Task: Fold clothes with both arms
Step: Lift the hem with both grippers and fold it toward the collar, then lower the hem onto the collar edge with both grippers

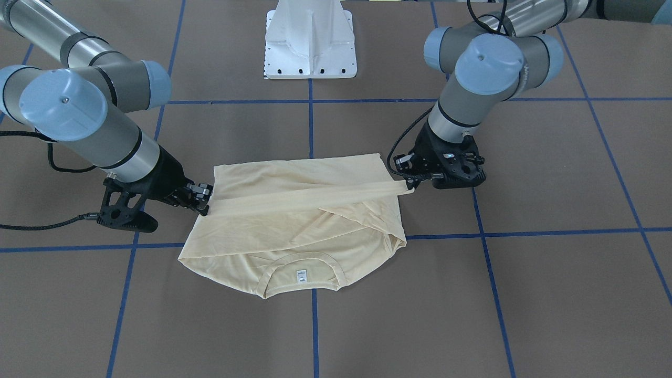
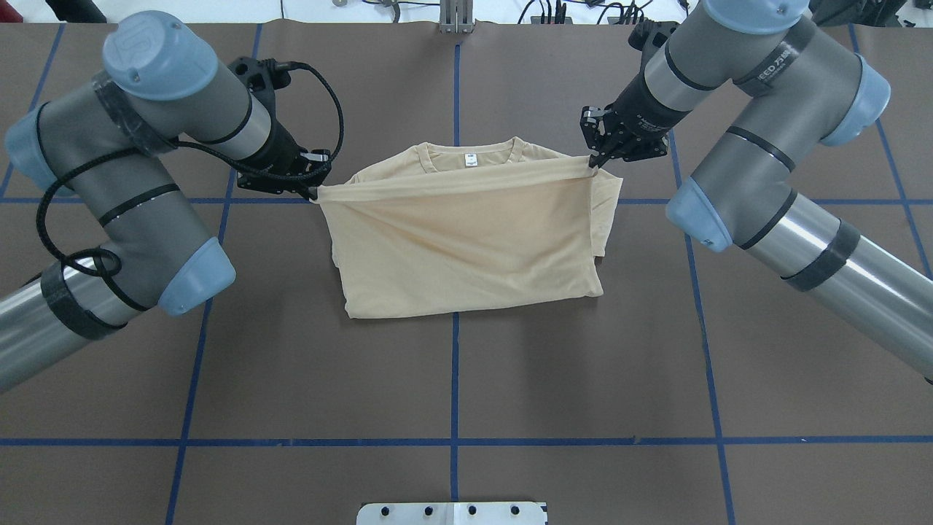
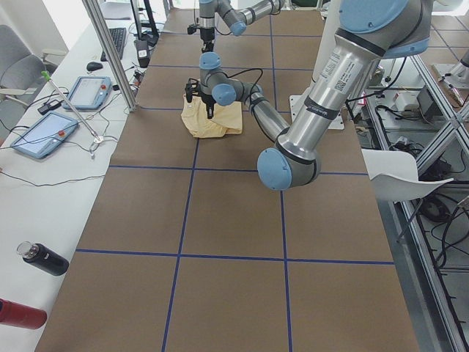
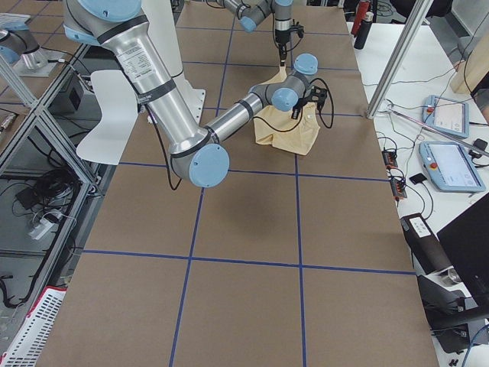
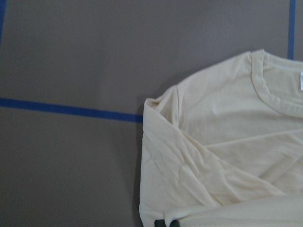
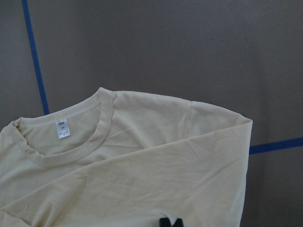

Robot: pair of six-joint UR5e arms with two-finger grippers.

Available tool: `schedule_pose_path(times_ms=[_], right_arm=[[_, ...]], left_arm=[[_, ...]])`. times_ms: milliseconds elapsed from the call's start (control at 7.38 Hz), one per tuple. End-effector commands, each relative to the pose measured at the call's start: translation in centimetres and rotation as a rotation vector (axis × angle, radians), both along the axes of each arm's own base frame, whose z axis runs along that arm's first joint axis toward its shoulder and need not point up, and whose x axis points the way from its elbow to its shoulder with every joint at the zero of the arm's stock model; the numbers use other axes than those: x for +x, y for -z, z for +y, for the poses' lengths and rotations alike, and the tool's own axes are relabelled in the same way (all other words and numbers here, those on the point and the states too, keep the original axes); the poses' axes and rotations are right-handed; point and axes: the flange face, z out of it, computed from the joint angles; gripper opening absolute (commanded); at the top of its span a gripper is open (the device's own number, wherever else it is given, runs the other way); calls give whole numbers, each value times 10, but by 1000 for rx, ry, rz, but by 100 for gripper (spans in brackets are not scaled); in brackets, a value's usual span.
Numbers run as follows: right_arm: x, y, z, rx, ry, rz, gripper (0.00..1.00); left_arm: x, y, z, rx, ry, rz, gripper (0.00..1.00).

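1. Front view: the shirt [image 1: 294, 226] lies on the table [image 1: 525, 294], with the neck label [image 1: 301, 276] facing up.
2. Overhead view: the left gripper [image 2: 315, 192] and the right gripper [image 2: 592, 162] each clamp one corner of the shirt. The edge is stretched tight between them, near the collar.
3. Wrist views: the black fingertips are pressed together on the cloth.

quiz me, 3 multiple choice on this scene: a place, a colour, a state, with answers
1. From the robot's base, the T-shirt's collar lies: A nearest B under it C farthest.
2. The grid tape is: A blue B red C white.
3. The left gripper is: A open B shut on the T-shirt C out of view.
1 C, the collar faces away from the base; 2 A, blue lines; 3 B, the hem runs taut from it to the right gripper.
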Motion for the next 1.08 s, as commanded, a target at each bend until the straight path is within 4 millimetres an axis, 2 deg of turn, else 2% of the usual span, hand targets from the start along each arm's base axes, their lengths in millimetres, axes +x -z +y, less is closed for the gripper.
schedule_pose_path(times_ms=[0, 271, 406, 677, 948], right_arm=[[-11, -16, -23, 7, -17, 58, 0], [-18, -17, -30, 25, -20, 47, 0], [-23, -16, -38, 28, -23, 49, 0], [-40, -26, -54, 38, -29, 56, 0], [-54, -44, -51, 48, -13, 50, 0]], left_arm=[[17, 0, -46, -2, 40, 21, 0], [33, -15, -58, -24, 56, 36, 0], [47, -26, -56, -50, 48, 20, 0], [57, -28, -51, -58, 42, 16, 0], [78, -25, -35, -57, 17, 28, 0]])
